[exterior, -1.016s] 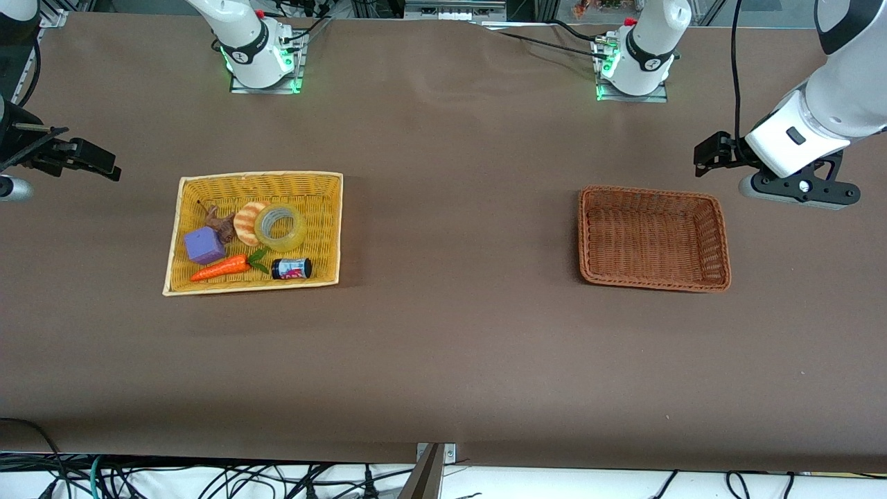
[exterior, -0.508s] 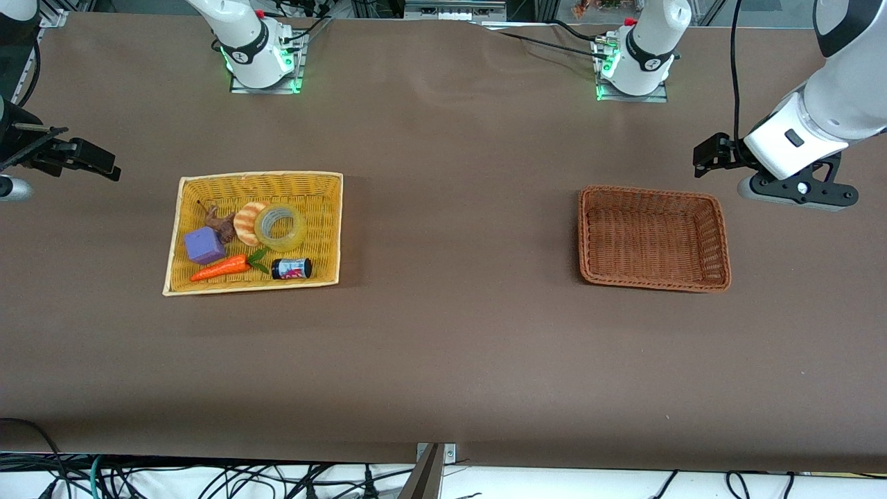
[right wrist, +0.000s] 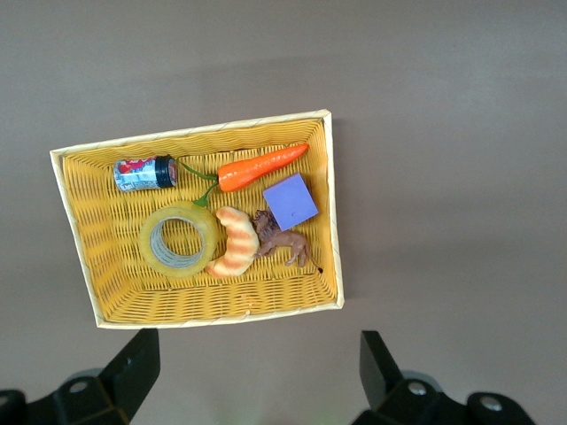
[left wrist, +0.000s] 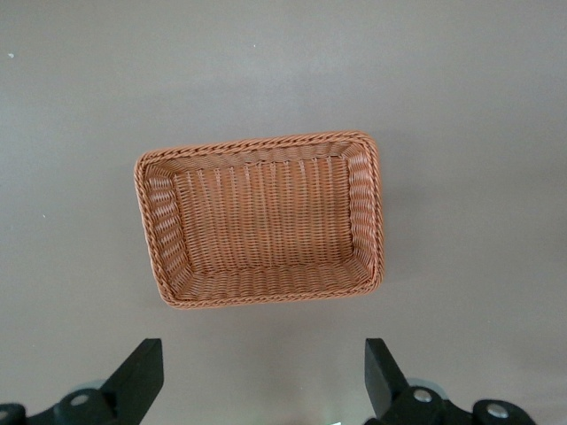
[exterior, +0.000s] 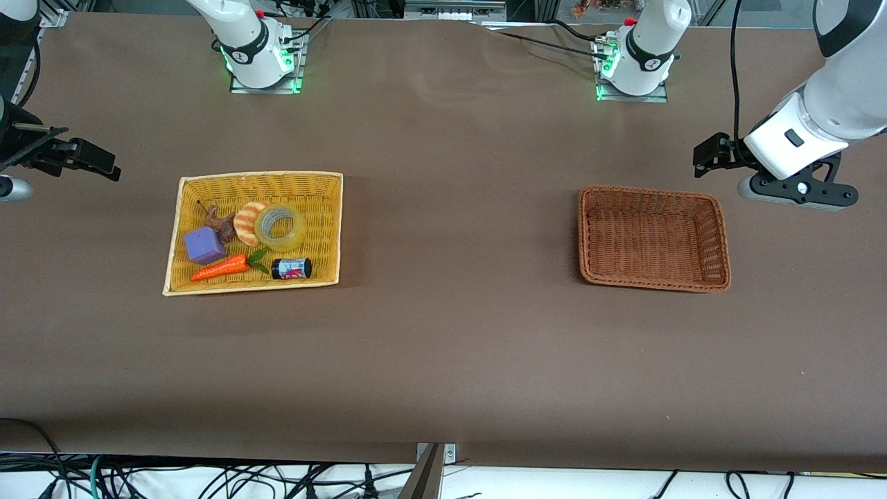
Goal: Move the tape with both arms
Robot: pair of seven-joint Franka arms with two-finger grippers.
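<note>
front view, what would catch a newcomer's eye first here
The bright yellow basket toward the right arm's end of the table, crowded with the tape, a croissant toy, a carrot, a purple cube and a small can. Next, the empty brown basket toward the left arm's end. The left gripper and right gripper both hang open above the baskets.

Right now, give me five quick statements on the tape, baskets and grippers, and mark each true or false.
1. The tape lies in the yellow basket. True.
2. The brown basket holds the can. False: it holds nothing; the can is in the yellow basket.
3. The tape touches the croissant. True.
4. The right gripper grips the tape. False: it is open, holding nothing.
5. The left gripper is shut. False: open.
</note>
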